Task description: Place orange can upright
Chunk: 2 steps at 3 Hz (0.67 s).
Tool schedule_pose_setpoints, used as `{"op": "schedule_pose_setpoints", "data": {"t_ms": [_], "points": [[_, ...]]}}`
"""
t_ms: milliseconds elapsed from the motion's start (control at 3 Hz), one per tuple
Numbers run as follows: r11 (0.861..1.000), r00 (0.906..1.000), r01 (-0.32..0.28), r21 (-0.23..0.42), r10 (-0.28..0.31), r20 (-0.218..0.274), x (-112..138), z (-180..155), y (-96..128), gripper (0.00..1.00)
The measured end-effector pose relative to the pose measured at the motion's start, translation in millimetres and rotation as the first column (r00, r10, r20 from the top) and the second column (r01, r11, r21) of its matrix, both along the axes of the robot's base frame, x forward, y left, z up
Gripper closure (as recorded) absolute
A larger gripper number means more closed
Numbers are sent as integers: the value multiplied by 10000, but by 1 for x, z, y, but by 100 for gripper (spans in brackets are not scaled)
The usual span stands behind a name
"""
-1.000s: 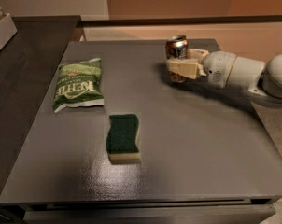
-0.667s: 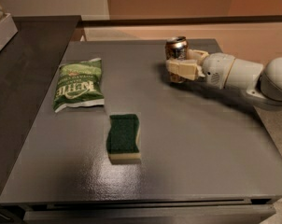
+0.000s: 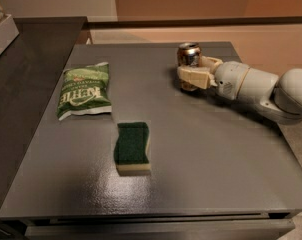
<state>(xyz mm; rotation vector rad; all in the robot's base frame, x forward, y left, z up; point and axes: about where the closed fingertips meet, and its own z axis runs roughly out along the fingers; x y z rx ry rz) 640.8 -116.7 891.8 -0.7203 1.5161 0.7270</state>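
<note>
I have the pincer (image 3: 193, 69) out toward the far right corner of the surface (image 3: 206, 159), the arm reaching in from the right edge. It is opening around the orange can (image 3: 189, 54), one finger across the front of the body and the other behind it. The can stands upright with its silver top facing up, and its base looks to be down on the surface or just off it; I cannot tell which.

Over the last second almost nothing has shifted: can and pincer sit where they did, perhaps a touch lower. I read that as the setting-down being nearly finished, so the can is probably where it should end up, and what remains is to finish letting go and back away without tipping it. My worry is the front finger dragging the can over as it opens.

The green snack bag (image 3: 85, 90) lies near the left edge and the green sponge (image 3: 132, 146) toward the near middle, both well apart from the can
</note>
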Motion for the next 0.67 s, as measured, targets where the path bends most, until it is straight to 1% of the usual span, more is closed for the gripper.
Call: {"op": "schedule_pose_setpoints", "data": {"t_ms": [333,667], "points": [[10000,10000,60,53,-60,6,1,-6,0,5],[10000,10000,33,54,-33,9,1,-6,2,0]]}}
